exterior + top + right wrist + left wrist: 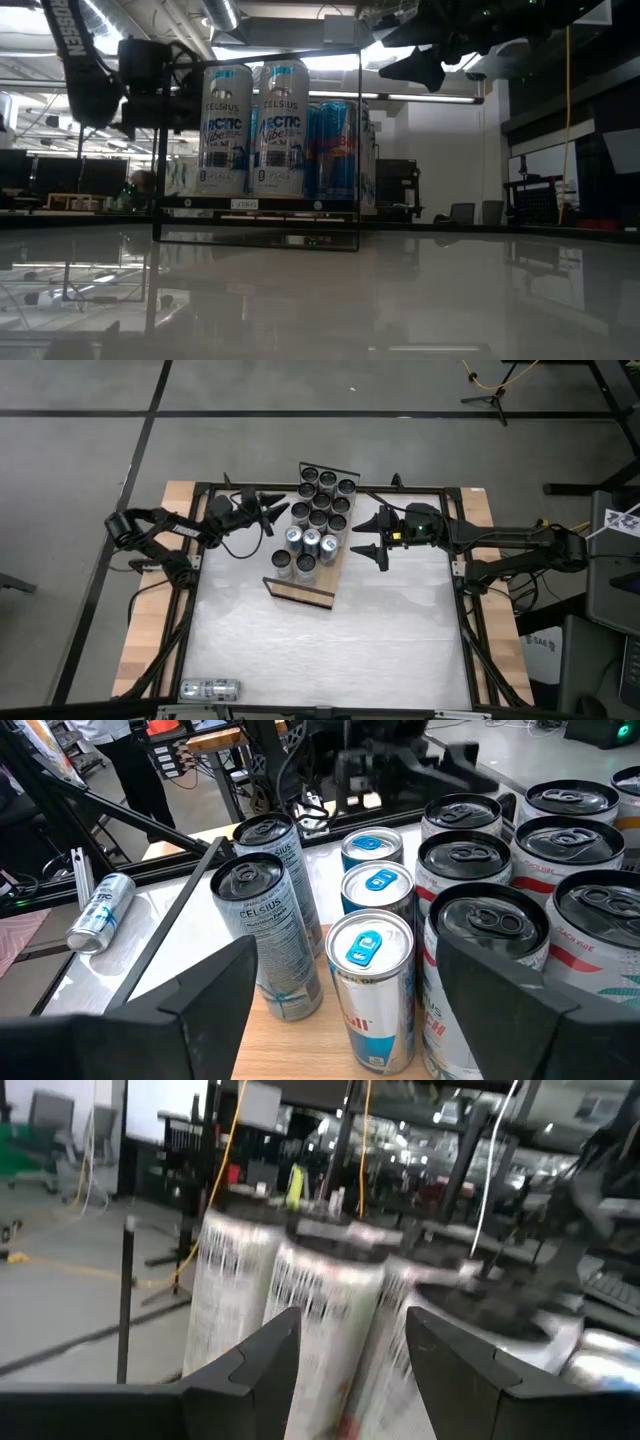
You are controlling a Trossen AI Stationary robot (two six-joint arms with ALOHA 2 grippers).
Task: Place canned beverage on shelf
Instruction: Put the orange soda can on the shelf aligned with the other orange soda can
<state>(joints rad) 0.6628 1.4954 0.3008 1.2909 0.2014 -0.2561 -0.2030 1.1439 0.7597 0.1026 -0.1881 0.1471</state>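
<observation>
The shelf (300, 589) is seen lying at a slant across the far middle of the table (330, 650), nearly filled with upright cans (318, 518); a bare strip of board is left at its near end. One loose can (210, 689) is found on its side at the near left corner of the table, long axis running left to right, well apart from the shelf and from both arms. Of the two, the left arm is judged the nearer; a long reach back toward the near edge would be called for. The left gripper (270, 513) is held just beside the far left of the can block, fingers partly apart, nothing between them. The right gripper (372, 532) is held just off the right side of the shelf, fingers spread wide and empty, pointed at the cans.
</observation>
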